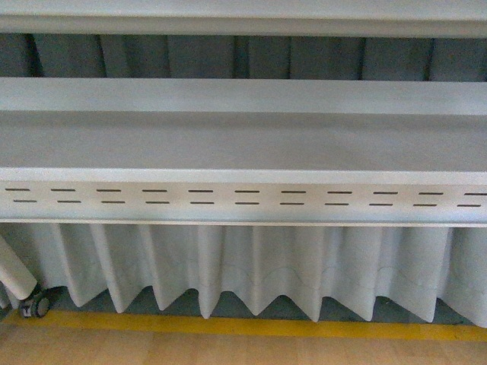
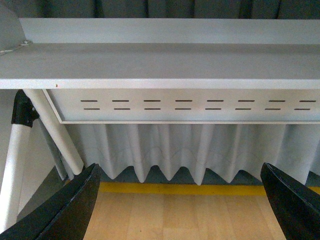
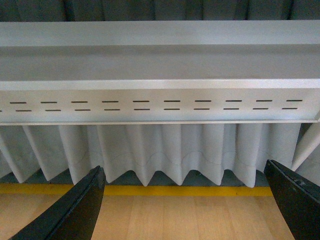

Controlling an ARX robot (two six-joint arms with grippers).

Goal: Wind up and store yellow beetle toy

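The yellow beetle toy is out of view in every frame. My left gripper (image 2: 180, 200) is open and empty, its black fingers (image 2: 70, 210) wide apart over a wooden floor. My right gripper (image 3: 185, 202) is open and empty too, its black fingers (image 3: 75, 212) spread wide over the same kind of floor. Neither arm shows in the front view.
A grey table (image 1: 243, 141) with a slotted front panel (image 1: 243, 198) fills the front view, also in the left wrist view (image 2: 165, 65) and the right wrist view (image 3: 160, 62). A white pleated curtain (image 1: 243, 266) hangs below. A yellow floor line (image 1: 243, 327) runs along its foot. A white leg (image 2: 55, 132) and a castor (image 1: 34, 306) stand at left.
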